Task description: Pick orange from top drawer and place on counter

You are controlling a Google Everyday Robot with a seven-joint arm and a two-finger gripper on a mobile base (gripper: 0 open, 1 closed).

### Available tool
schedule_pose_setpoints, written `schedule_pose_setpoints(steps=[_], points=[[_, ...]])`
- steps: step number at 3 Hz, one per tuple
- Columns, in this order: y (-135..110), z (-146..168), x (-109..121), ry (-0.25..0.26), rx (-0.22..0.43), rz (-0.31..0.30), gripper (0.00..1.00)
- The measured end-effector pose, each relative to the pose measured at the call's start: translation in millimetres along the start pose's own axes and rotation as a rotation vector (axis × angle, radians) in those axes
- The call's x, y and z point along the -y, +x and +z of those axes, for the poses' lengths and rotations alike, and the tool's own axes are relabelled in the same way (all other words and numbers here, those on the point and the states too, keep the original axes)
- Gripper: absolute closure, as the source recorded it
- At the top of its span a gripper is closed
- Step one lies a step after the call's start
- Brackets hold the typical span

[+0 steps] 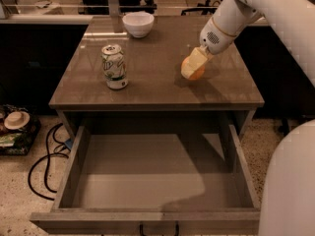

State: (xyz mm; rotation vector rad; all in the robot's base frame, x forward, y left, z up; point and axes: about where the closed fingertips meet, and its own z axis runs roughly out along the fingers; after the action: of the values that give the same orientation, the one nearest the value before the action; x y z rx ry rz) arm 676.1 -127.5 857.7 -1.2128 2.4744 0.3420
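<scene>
The orange (198, 74) sits low over the right part of the glossy brown-grey counter (157, 48), mostly covered by a pale finger. My gripper (192, 67) reaches down from the white arm at the upper right and is shut on the orange, at or just above the countertop. The top drawer (147, 173) is pulled fully open below the counter, its grey floor bare. Its dark handle (157, 228) is at the front edge.
A green-white soda can (114, 67) stands on the counter's left part. A white bowl (138, 23) sits at the back edge. Black cables (44, 156) and clutter lie on the floor at left. My white body (290, 191) fills the lower right.
</scene>
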Motion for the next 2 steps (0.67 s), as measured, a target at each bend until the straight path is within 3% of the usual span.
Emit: schedule_pose_setpoints(steps=[1,2], points=[[-2.3,13.0,5.0,-0.022,0.027,0.011,1.00],[-7.8,12.8,5.2,-0.007,0.031,0.004,1.00]])
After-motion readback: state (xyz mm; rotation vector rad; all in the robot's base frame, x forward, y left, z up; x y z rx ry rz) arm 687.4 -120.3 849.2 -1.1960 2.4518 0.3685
